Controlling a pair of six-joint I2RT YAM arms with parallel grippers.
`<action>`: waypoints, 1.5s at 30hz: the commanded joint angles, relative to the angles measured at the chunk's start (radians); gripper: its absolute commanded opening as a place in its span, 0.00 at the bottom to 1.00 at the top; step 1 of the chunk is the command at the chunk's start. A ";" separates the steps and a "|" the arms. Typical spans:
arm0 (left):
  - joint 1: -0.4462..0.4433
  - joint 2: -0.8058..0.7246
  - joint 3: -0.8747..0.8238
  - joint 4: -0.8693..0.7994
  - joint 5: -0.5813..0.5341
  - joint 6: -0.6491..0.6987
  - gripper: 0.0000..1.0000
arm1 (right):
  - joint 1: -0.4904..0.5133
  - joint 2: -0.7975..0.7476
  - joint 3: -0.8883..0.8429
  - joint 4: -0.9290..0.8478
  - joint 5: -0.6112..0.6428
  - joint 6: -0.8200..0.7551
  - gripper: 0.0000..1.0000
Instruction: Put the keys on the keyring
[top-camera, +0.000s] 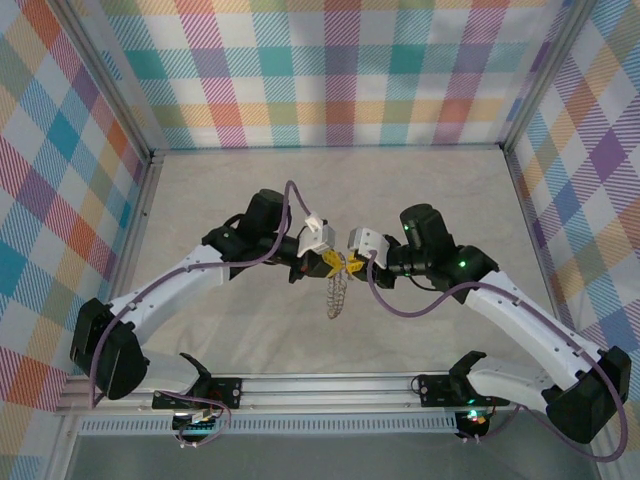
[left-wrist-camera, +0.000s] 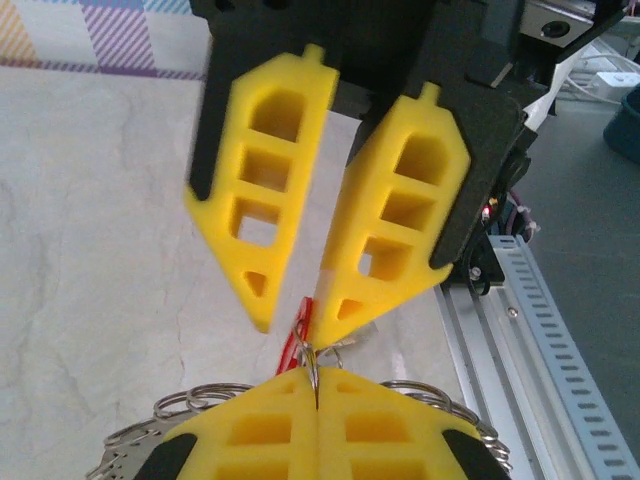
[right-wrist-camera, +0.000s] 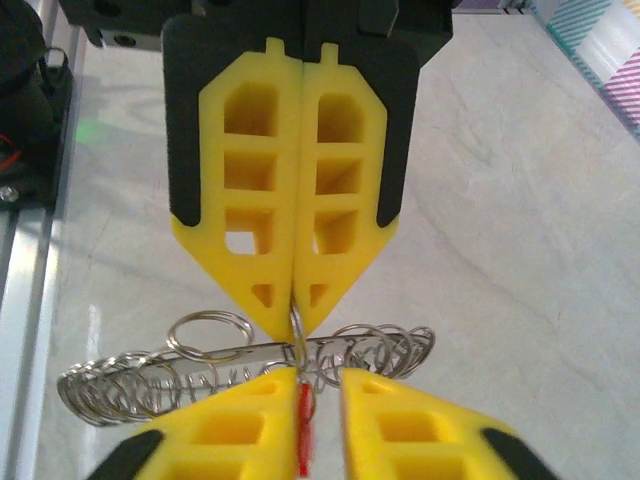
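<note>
Now | room: you are over the middle of the worktop (top-camera: 420, 190), walls (top-camera: 330, 70) well apart from you | left claw (right-wrist-camera: 293, 322): squeezed tight on the keyring (right-wrist-camera: 200, 370), which hangs in the air | right claw (left-wrist-camera: 293, 325): a little bit open, red key (right-wrist-camera: 303, 440) between its fingers

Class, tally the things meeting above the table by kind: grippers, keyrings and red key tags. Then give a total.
Grippers: 2 (left gripper, right gripper)
Keyring: 1
Red key tag: 1
Total: 4
</note>
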 joint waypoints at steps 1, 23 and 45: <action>0.004 -0.048 -0.028 0.121 0.095 -0.039 0.00 | -0.011 -0.011 -0.009 0.050 -0.024 0.014 0.14; 0.005 -0.086 -0.125 0.414 -0.040 -0.218 0.00 | -0.011 0.014 -0.032 0.024 -0.088 -0.007 0.04; 0.005 -0.055 -0.138 0.538 -0.026 -0.323 0.00 | -0.011 0.027 -0.059 0.084 -0.147 0.001 0.21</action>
